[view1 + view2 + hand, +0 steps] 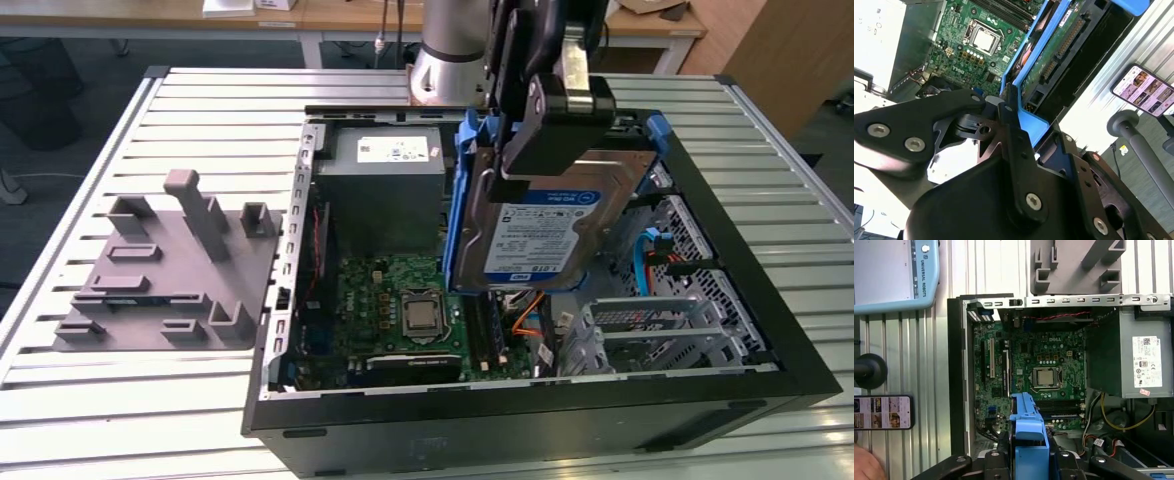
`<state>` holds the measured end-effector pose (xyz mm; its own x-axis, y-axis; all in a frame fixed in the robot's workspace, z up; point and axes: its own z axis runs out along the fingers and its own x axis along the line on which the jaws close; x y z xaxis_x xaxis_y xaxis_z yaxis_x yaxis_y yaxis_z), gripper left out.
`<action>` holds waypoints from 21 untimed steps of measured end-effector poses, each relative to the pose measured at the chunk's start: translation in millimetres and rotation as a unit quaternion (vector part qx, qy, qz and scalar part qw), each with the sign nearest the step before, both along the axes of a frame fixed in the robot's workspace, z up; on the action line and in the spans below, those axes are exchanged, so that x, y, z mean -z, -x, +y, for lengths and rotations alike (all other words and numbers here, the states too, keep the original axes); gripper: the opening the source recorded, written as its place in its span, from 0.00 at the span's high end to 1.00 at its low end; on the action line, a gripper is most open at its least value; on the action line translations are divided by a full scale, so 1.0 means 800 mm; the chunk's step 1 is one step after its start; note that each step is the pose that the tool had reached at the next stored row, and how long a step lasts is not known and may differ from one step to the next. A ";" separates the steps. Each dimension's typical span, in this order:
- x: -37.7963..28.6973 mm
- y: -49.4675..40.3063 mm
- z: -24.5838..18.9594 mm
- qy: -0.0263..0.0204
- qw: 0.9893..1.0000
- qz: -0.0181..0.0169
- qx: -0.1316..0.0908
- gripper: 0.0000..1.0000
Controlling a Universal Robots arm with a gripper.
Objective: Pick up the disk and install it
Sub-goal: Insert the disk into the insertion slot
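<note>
- In the exterior view, the gripper (534, 180) holds the disk (554, 235) label-up and steeply tilted over the open computer case (534, 420). The disk hangs to the exterior view's right of the motherboard (400, 310) and nearer than the power supply (387, 165). Its low end hangs over the orange cables (525, 312), and the drive cage (667, 320) lies further right. I judge the pick-up done and the install step in hand, with the disk not yet seated.
- In the second wrist view, the black fingers (1010, 125) are pinched onto the disk's blue carrier frame (1029, 122). The motherboard's green card-slot side shows beside the frame, down in the case.
- In the first wrist view, the carrier frame sits clamped between a finger on each side, just past the memory slots (1056, 407), with the processor socket (1046, 376) beyond.
- As a judgement, seating calls for levelling the tilt, squaring the frame to its bay, and keeping the cables out from under it.
</note>
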<state>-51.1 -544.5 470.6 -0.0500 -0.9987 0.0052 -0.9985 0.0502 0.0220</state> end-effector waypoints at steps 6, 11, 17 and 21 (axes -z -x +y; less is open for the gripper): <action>0.0002 -0.009 -0.0001 0.000 1.000 0.000 0.000 0.64; 0.0005 -0.018 -0.0013 0.000 1.000 0.000 0.000 0.64; 0.0015 -0.022 -0.0089 0.000 1.000 0.000 0.000 0.64; 0.0024 -0.022 -0.0110 0.000 1.000 -0.003 0.000 0.64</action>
<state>-33.1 -553.4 468.7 -0.0501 -0.9987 0.0048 -0.9986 0.0502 0.0152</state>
